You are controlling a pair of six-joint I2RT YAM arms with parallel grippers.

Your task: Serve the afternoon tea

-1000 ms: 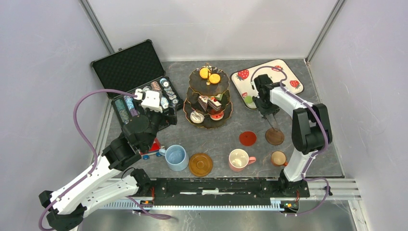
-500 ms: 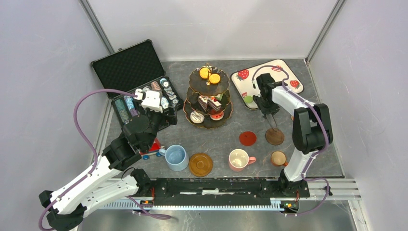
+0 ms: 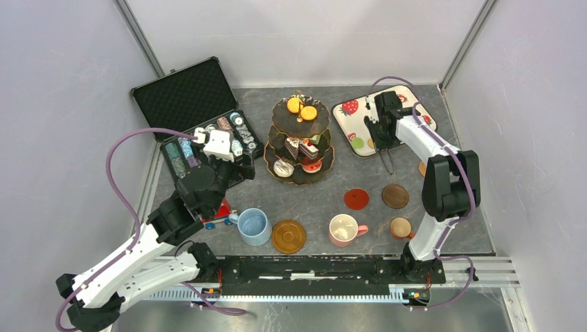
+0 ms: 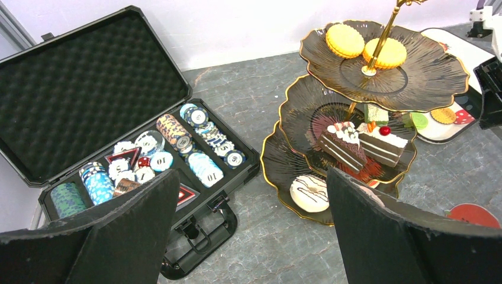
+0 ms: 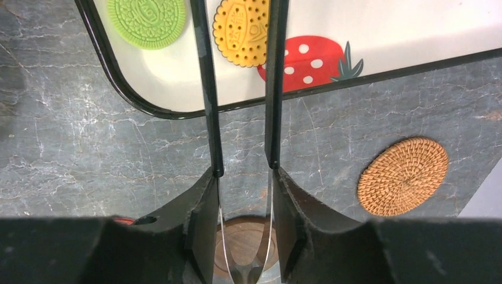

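Note:
The dark three-tier stand (image 3: 301,138) holds macarons, cake slices and a donut; it also shows in the left wrist view (image 4: 355,118). My right gripper (image 3: 382,135) is shut on metal tongs (image 5: 207,89), its fingers (image 5: 201,213) pressing the arms. The tong tips reach over the strawberry tray (image 5: 385,29), one on each side of an orange cookie (image 5: 241,32); a green cookie (image 5: 147,21) lies to the left. My left gripper (image 4: 251,177) is open and empty, between the stand and the poker case. Blue (image 3: 253,226), pink (image 3: 344,229) and small brown (image 3: 401,227) mugs stand near the front. No green mug is in view.
The open black poker chip case (image 3: 201,131) is at the back left. A red toy car (image 3: 220,214) sits by the left arm. Coasters lie on the table: wooden (image 3: 289,236), red (image 3: 356,199), dark brown (image 3: 395,196) and woven (image 5: 404,176).
My right gripper has moved back with the tongs, from the dark brown coaster to the strawberry tray. The coaster stays on the table. The left arm has not moved.

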